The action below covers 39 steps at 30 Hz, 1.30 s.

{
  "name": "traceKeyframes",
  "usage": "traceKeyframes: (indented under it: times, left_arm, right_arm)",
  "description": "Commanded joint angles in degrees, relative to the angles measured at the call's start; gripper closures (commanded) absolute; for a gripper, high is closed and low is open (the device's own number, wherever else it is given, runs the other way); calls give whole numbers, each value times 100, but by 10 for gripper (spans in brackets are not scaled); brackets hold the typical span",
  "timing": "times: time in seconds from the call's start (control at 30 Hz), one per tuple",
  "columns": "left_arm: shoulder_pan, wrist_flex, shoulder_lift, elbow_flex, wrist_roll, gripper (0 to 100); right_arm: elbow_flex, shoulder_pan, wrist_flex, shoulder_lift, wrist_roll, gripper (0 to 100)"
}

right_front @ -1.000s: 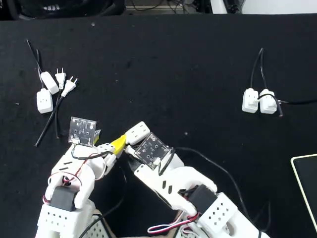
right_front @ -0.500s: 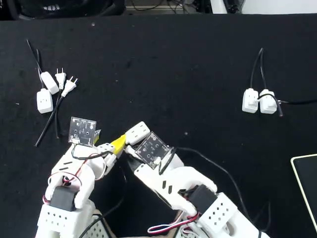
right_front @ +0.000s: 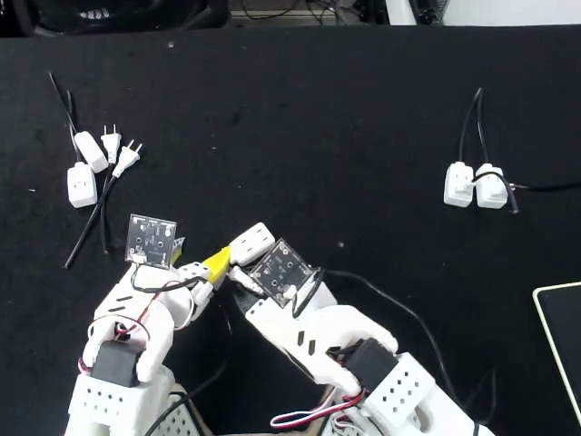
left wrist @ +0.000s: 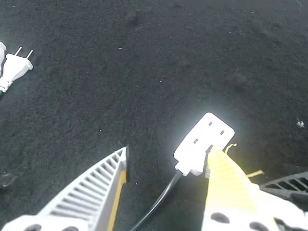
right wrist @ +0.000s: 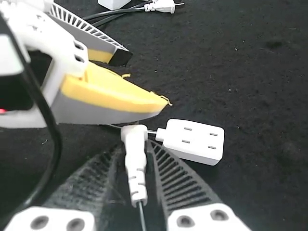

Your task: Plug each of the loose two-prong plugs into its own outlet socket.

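A: Who has the plug?

B: The right gripper (right wrist: 135, 147). Its two dark ribbed fingers (right wrist: 173, 178) are closed on a white two-prong plug (right wrist: 135, 161), clamped round the body, with the ribbed tail running back between them.

A: And the socket it's meant for?

B: The white outlet socket (right wrist: 191, 140) lies flat on the black table (right_front: 318, 136), below the plug's head and off to one side. Its slotted face looks up.

A: So where's the catch?

B: The axes. The plug's length runs along the gripper, low and roughly level with the table, and its head is in the air above the table, not at the slots. I can't make out the prongs clearly. My guess is that the plug must be tipped so the prongs come down onto that upper face.

A: Is the left arm any help?

B: The left gripper (left wrist: 168, 150) is spread wide and holds nothing. The socket lies below and beyond its fingertips, nearer the yellow finger (left wrist: 225, 180), with its black cable (left wrist: 161, 197) trailing back toward the arm. That finger could come down to brace the block — useful, I'd judge, if the plug pushes sideways.

A: Which arm is nearer?

B: Both sets of tips are above the socket, but the right one carries the work. Two more loose plugs (right_front: 119, 150) lie close together at the table's left side — nearer the left arm.
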Motion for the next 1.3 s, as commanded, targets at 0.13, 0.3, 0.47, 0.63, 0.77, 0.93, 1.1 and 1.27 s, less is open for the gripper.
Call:
traceKeyframes:
  times: [0.13, 0.3, 0.47, 0.63, 0.77, 0.93, 1.1, 1.27]
  left_arm:
    - [57, 18, 53, -22, -44, 734]
    - [57, 18, 53, -13, -44, 734]
    - [57, 18, 53, -13, -44, 734]
    - [22, 26, 53, -268, -53, 734]
    - [-576, 70, 53, -760, -44, 734]
    - [-1235, 70, 53, -769, -44, 734]
    - [-1270, 343, 53, -752, -44, 734]
    - [-1147, 396, 53, -567, -53, 734]
  right_arm:
    - [-242, 246, -510, -198, -79, 988]
    - [-251, 246, -475, -189, -79, 988]
    - [-259, 246, -475, -198, -79, 988]
    - [-251, 246, -378, -145, -35, 988]
    - [-163, 290, -9, -145, 246, 988]
    - [-4, 853, 70, -145, 545, 988]
    - [-374, 1503, 563, -145, 826, 988]
    - [-1525, 1626, 1688, -31, 1116, 988]
